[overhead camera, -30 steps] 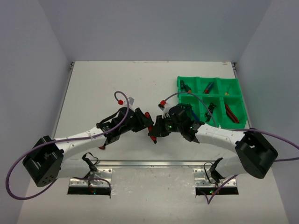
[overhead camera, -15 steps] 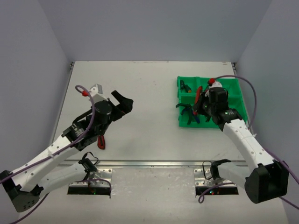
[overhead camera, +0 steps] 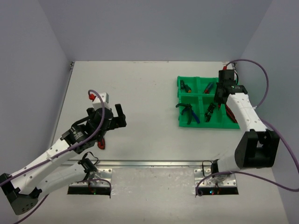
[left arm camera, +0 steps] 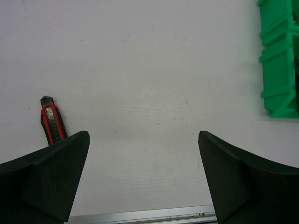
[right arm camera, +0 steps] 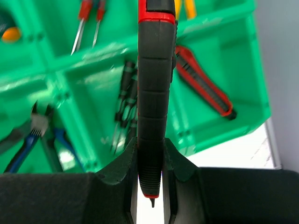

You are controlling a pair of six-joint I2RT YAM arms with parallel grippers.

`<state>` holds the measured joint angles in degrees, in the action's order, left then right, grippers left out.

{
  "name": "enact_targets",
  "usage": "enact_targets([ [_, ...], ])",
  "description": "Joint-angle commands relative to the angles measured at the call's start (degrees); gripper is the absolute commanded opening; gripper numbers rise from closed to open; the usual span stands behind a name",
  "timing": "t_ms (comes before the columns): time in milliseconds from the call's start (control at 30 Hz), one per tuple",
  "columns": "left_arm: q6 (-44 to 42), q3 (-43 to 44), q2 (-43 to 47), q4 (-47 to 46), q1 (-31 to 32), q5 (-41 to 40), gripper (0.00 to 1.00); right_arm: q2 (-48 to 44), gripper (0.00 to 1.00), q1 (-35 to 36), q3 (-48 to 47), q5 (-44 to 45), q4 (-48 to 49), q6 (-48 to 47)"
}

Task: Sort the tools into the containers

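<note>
The green tray (overhead camera: 205,126) stands at the right of the table, and its wall (right arm camera: 219,135) also shows in the right wrist view. My right gripper (overhead camera: 219,93) hovers over the tray's right half, shut on a black-and-red cutter (right arm camera: 154,93) that stands between its fingers. Below it, another red-and-black cutter (right arm camera: 205,88) lies in a compartment. Blue-handled pliers (overhead camera: 189,112) and thin screwdrivers (right arm camera: 126,107) fill other compartments. My left gripper (overhead camera: 119,116) is open over bare table at the left. A red-and-black cutter (left arm camera: 52,125) lies on the table by its left finger.
Red-handled screwdrivers (right arm camera: 86,23) lie in a far compartment. The tray's edge (left arm camera: 280,60) shows at the right of the left wrist view. A metal rail (overhead camera: 154,163) runs along the table's near edge. Grey walls enclose the table.
The left gripper has opened and drawn back to the left. The right arm has carried the black-and-red cutter from the table's middle to above the tray's right side.
</note>
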<state>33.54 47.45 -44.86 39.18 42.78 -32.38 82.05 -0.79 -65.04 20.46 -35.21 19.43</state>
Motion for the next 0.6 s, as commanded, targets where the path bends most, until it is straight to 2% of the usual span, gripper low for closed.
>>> enact_targets([
  [0, -2.4, 0.6, -0.9, -0.5, 0.1, -2.4, 1.00, 4.6, 0.00, -5.2, -5.8, 4.3, -2.3, -4.7],
  [300, -3.7, -0.2, -1.9, -2.1, 0.2, -0.3, 1.00, 13.7, 0.00, -9.9, -7.7, -0.1, -4.9, -5.5],
  [433, -3.8, -0.3, -2.7, -2.3, 0.1, 0.0, 1.00, 16.6, 0.09, -10.7, -7.8, 2.2, -5.1, -4.4],
  [567, -4.1, -0.3, -3.5, -2.3, 0.1, 0.3, 1.00, 17.7, 0.09, -12.2, -8.4, 1.3, -5.2, -3.5],
])
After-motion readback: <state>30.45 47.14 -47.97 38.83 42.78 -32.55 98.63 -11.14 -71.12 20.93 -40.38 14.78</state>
